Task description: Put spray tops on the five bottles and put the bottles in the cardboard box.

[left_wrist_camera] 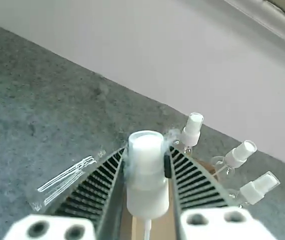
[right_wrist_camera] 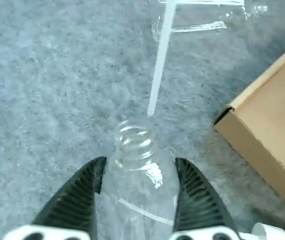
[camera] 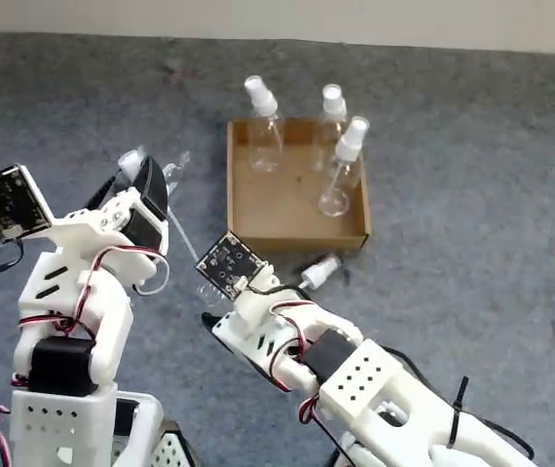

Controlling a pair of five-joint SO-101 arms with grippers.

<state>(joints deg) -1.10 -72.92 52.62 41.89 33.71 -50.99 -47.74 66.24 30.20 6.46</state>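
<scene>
Looked down on a grey, felt-like mat [camera: 472,321] over the table, bounded at the far edge by a pale wall [camera: 375,15]. Found the cardboard box [camera: 297,239] resting on the mat, with three capped bottles [camera: 265,146], [camera: 328,136], [camera: 341,180] standing inside.

Noted the left gripper [left_wrist_camera: 147,155] clamped on a white spray top [left_wrist_camera: 145,175], with the dip tube [right_wrist_camera: 160,55] hanging toward the open neck of a clear bottle [right_wrist_camera: 132,150]. Found that bottle pinched upright by the right gripper [right_wrist_camera: 140,167]. Could not place the tube's tip as inside the neck or just short of it.

Spotted a loose spray top [camera: 319,272] lying just in front of the box, and a fifth bottle [left_wrist_camera: 65,182] on its side near the left gripper, barely traceable against the mat for transparency. Saw little of the held bottle from above, hidden under the right wrist's camera board [camera: 231,261]. Caught just one corner of the box in the right wrist view, cut off at the edge.
</scene>
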